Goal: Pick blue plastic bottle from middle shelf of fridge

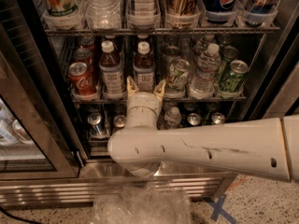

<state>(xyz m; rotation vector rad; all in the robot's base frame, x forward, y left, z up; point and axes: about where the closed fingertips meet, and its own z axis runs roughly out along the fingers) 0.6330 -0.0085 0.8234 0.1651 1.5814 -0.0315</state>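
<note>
The fridge stands open with its dark interior facing me. On the middle shelf two small bottles of dark brown liquid with white caps stand side by side. The blue plastic bottle is the right one; its twin is to its left. My gripper is right in front of the right bottle's base, at the shelf's front rail. It is open, with one tan fingertip on each side of the bottle's lower part. It holds nothing. My white arm crosses the lower shelf.
Red cola cans stand left of the bottles. A green-white can, a clear ribbed water bottle and a green can stand to the right. The glass door hangs open at left. Crumpled plastic lies on the floor.
</note>
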